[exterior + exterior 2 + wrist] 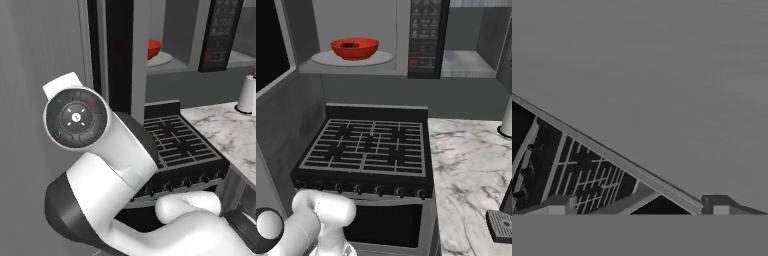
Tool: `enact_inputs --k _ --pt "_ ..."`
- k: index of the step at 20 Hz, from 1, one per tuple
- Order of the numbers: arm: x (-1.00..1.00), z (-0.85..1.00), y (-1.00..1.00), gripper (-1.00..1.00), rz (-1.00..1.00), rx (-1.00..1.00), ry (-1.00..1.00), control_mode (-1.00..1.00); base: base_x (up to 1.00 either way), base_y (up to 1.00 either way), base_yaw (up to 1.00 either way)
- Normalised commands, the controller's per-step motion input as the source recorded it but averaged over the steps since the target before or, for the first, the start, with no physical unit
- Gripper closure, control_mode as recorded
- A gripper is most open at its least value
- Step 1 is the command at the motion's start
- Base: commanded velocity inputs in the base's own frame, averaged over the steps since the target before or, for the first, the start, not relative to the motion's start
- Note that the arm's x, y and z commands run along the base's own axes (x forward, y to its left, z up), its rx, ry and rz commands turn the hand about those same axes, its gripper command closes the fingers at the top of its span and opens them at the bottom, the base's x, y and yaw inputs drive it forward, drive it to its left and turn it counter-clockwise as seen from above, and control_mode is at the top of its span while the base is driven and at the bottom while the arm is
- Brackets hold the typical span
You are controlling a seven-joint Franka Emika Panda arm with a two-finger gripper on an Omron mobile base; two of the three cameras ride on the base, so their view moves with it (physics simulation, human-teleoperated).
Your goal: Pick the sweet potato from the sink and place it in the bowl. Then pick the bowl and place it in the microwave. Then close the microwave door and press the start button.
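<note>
Bowl (355, 48) sat on the turntable inside the microwave (428, 37), sweet potato (349, 45) in it. Microwave door (50, 75) stood swung out at the cavity's left edge. Gripper (637, 205) hung empty, jaws spread, facing the grey cabinet panel left of the stove.

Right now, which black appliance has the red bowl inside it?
The microwave above the stove: its door is open and the red bowl sits on its turntable.

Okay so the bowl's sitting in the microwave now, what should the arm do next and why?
Probably swing the open gripper against the microwave door and push it shut. The red bowl with the sweet potato already rests on the turntable inside the microwave, and the door hangs open at the left.
</note>
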Motion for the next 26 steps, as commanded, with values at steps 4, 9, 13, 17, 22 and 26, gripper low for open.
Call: enact_inputs --k 4,9,13,17,22,26 --pt "0.47 0.00 -0.35 -1.00 -0.17 0.00 0.00 -1.00 0.00 0.00 0.00" --pt "0.23 0.00 -0.56 -1.00 -0.12 0.06 -0.05 -1.00 0.00 0.00 0.00" --pt "0.00 0.08 -0.92 -1.00 -0.03 0.15 -0.12 -1.00 0.00 0.00 0.00" --pt "0.00 0.01 -1.00 -1.00 0.00 0.18 -0.03 -1.00 0.00 0.00 0.00" --pt "0.01 0.00 -0.92 -1.00 0.00 0.19 0.00 -1.00 0.00 0.00 0.00" --pt "0.08 0.00 -0.71 -1.00 0.00 0.13 0.00 -1.00 0.00 0.00 0.00"
